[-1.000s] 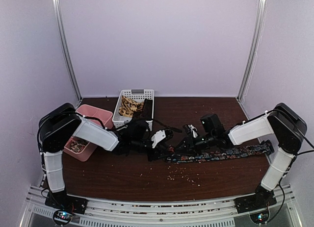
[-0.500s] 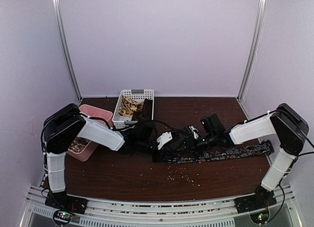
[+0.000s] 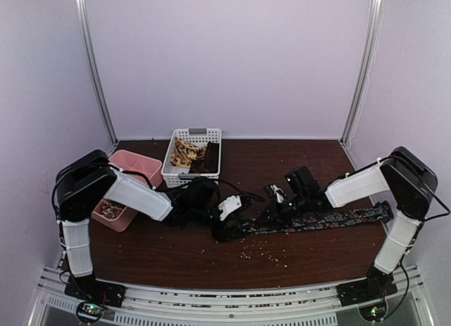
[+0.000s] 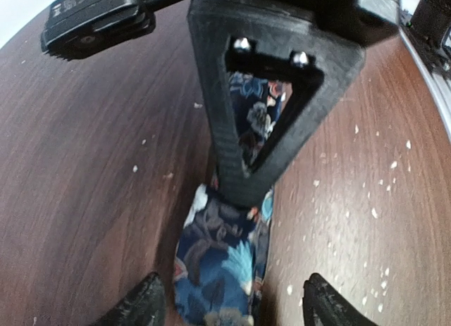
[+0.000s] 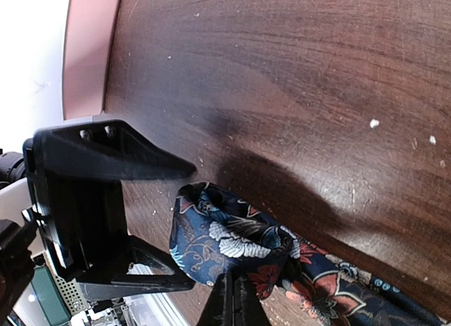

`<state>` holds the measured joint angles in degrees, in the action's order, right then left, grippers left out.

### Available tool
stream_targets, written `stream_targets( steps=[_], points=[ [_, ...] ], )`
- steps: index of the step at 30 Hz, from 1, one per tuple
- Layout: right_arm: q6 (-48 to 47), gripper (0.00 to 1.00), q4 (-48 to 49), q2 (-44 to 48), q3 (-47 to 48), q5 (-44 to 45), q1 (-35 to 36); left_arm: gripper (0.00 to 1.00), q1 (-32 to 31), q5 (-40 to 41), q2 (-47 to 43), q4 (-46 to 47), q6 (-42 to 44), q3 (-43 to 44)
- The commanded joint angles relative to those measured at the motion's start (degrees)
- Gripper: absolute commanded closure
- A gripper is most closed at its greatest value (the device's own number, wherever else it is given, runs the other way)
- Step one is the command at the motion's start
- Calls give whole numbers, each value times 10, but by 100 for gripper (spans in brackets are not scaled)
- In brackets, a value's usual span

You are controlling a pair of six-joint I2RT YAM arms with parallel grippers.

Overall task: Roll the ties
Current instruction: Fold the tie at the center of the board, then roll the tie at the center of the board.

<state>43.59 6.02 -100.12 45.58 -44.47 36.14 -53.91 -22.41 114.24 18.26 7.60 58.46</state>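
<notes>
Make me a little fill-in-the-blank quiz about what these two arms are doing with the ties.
The white basket holds ___ ties. The left gripper has its jaws ___, one on either side of the floral tie's folded end. The right gripper is pinched ___ on that tie. Seen from above, the pink tray sits ___ of the basket.
Missing words: two; open; shut; left.

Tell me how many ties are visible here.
3. A floral tie lies stretched on the table; a tan patterned tie and a dark brown tie sit in the white basket. The pink tray may hide another.
</notes>
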Motion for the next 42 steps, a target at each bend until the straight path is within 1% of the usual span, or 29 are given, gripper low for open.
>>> stream_targets(
  steps=[1,3,4,6,11,14,18,21,22,23,24,25,26,27,31,33,37,38,42],
  points=[
    [6,98,36,-10,2,-7,2,23,7,15,-30,22,2,-22],
    [10,99,47,-8,0,-9,2,16,6,7,-19,18,-4,-12],
    [10,99,49,-7,-1,-11,2,15,6,3,-11,18,-9,-5],
    [12,100,53,-6,0,-15,2,15,6,-6,5,22,-15,15],
    [7,100,47,2,-3,-16,1,20,2,-8,47,16,-16,57],
    [-1,100,35,4,-5,-14,-1,27,2,-11,63,20,-19,67],
    [-6,100,32,11,-16,-12,-5,41,-1,-21,69,19,-16,63],
    [-6,100,30,18,-21,-10,-8,50,-8,-19,66,24,-12,54],
    [-3,93,31,20,-21,-11,-8,53,-11,-15,66,22,-9,53],
    [1,83,30,23,-20,-10,-7,55,-14,-11,66,19,-5,53],
    [6,70,32,27,-19,-9,-7,55,-17,-6,67,17,-4,53],
    [13,60,37,30,-19,-9,-7,56,-17,-5,67,18,-4,52],
    [19,54,41,30,-18,-10,-6,56,-18,-4,66,18,-4,52],
    [21,51,42,30,-14,-11,-5,57,-18,-2,66,19,-5,51],
    [18,49,30,15,3,-7,3,57,-20,1,66,17,-4,52],
    [15,49,25,5,11,-5,6,57,-21,3,66,10,0,57],
    [10,57,15,0,15,-5,9,58,-21,11,64,-1,4,59],
    [5,64,8,1,16,-4,10,58,-20,12,61,-1,5,54],
    [-27,86,-30,0,26,3,9,62,-16,23,41,1,6,31]
  ],
)
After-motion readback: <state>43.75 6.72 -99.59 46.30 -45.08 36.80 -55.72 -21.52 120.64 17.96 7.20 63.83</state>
